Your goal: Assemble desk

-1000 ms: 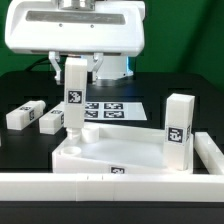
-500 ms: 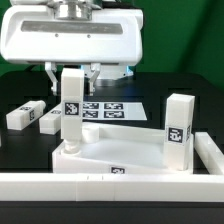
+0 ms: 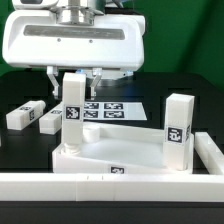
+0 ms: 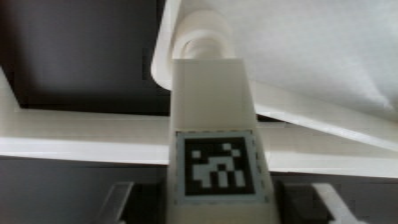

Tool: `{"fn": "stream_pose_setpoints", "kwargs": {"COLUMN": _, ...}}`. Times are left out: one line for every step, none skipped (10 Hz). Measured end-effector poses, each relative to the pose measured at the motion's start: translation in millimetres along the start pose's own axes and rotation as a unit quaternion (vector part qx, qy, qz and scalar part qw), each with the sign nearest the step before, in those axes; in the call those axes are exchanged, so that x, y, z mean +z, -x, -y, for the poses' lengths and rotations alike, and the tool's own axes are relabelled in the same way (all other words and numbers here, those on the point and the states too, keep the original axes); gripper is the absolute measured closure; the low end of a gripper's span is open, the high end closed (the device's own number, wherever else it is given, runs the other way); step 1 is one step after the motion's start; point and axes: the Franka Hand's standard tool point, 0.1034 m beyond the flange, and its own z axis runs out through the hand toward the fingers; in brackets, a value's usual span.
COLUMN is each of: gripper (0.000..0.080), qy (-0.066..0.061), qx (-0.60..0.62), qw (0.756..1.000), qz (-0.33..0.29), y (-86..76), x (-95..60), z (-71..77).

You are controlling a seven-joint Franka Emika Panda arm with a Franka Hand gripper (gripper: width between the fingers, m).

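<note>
The desk panel (image 3: pixel 112 156) lies flat near the front of the table, and shows in the wrist view as a white rimmed panel (image 4: pixel 311 70). One tagged white leg (image 3: pixel 72 112) stands upright with its lower end at the panel's corner socket on the exterior view's left. My gripper (image 3: pixel 73 80) is shut on that leg's upper part from above. In the wrist view the leg (image 4: pixel 217 120) runs from between my gripper (image 4: pixel 222 205) down to the round socket (image 4: pixel 206 44). Another leg (image 3: pixel 178 130) stands upright on the panel's corner at the exterior view's right.
Two loose legs (image 3: pixel 22 116) (image 3: pixel 50 121) lie on the black table at the exterior view's left. The marker board (image 3: pixel 112 111) lies behind the panel. A long white rail (image 3: pixel 110 186) runs along the front and turns up the right side (image 3: pixel 212 152).
My gripper has come down with the leg in it. The leg, already upright a second ago, now stands with its lower end lower at the corner socket.
</note>
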Motion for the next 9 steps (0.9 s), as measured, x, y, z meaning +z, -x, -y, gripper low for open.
{"fn": "stream_pose_setpoints", "kwargs": {"gripper": 0.0509, "qy": 0.0, "qx": 0.0, "qw": 1.0, "qz": 0.001, "y": 0.2, "x": 2.3, "z": -0.6}}
{"fn": "stream_pose_setpoints", "kwargs": {"gripper": 0.0509, "qy": 0.002, "qx": -0.001, "qw": 1.0, "qz": 0.001, "y": 1.3, "x": 4.0, "z": -0.4}}
{"fn": "stream_pose_setpoints", "kwargs": {"gripper": 0.0509, "qy": 0.009, "qx": -0.003, "qw": 1.0, "qz": -0.002, "y": 5.0, "x": 5.6, "z": -0.7}}
{"fn": "stream_pose_setpoints", "kwargs": {"gripper": 0.0509, "qy": 0.016, "qx": -0.004, "qw": 1.0, "qz": -0.008, "y": 6.9, "x": 5.0, "z": -2.1}}
{"fn": "stream_pose_setpoints", "kwargs": {"gripper": 0.0509, "qy": 0.022, "qx": -0.005, "qw": 1.0, "qz": -0.012, "y": 8.9, "x": 4.6, "z": -3.8}}
{"fn": "stream_pose_setpoints", "kwargs": {"gripper": 0.0509, "qy": 0.028, "qx": -0.006, "qw": 0.999, "qz": -0.017, "y": 10.3, "x": 4.1, "z": -5.1}}
{"fn": "stream_pose_setpoints", "kwargs": {"gripper": 0.0509, "qy": 0.031, "qx": -0.006, "qw": 0.999, "qz": -0.019, "y": 11.1, "x": 3.8, "z": -6.2}}
{"fn": "stream_pose_setpoints", "kwargs": {"gripper": 0.0509, "qy": 0.032, "qx": -0.006, "qw": 0.999, "qz": -0.02, "y": 11.1, "x": 3.8, "z": -6.5}}
{"fn": "stream_pose_setpoints", "kwargs": {"gripper": 0.044, "qy": 0.032, "qx": -0.006, "qw": 0.999, "qz": -0.02, "y": 11.4, "x": 4.0, "z": -6.5}}
